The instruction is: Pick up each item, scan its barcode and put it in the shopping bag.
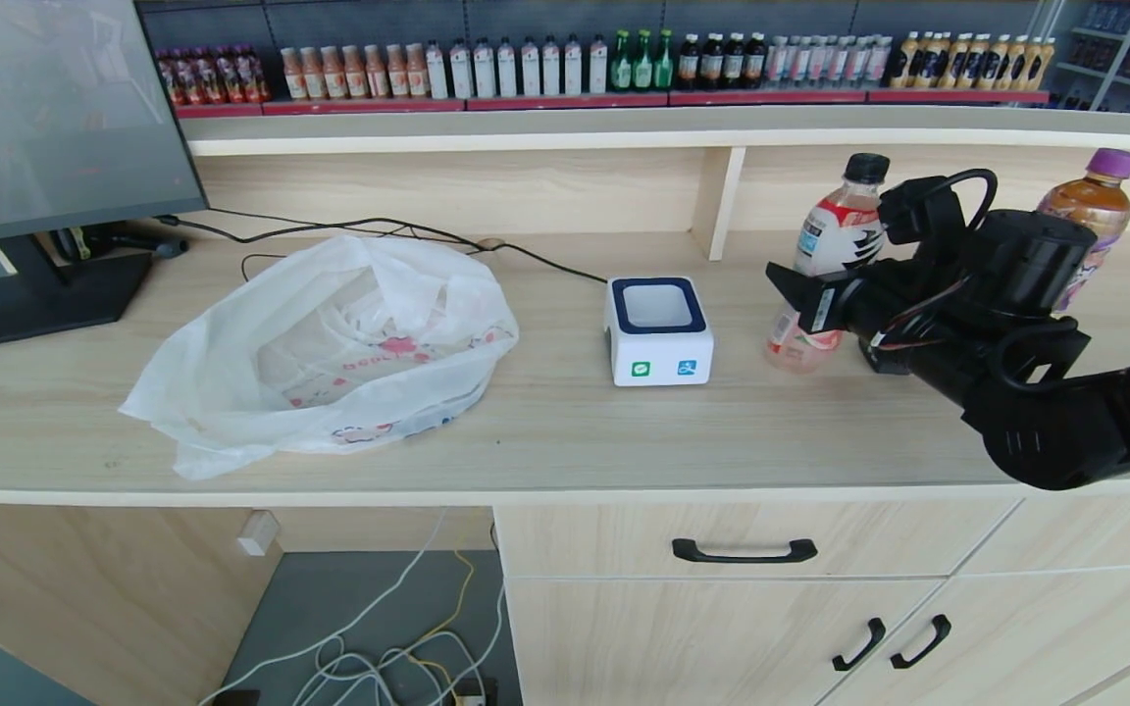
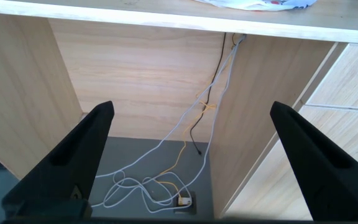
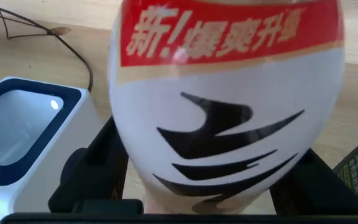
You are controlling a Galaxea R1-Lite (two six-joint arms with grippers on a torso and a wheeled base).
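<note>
Bottle (image 1: 835, 245): stood upright near back right of worktop (image 1: 565, 431), long axis vertical. Gripped on both sides by fingers (image 1: 800, 294) of right gripper (image 1: 825, 294). Scanner (image 1: 658, 328) lay next toward left edge, bag (image 1: 330, 343) beyond. Left gripper (image 2: 191, 155): hung out past front edge, fingers spread, well apart from bottle.

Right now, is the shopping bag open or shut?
Open. The shopping bag lies slumped on the counter with its mouth spread wide toward the head camera, showing its crumpled white inside.
</note>
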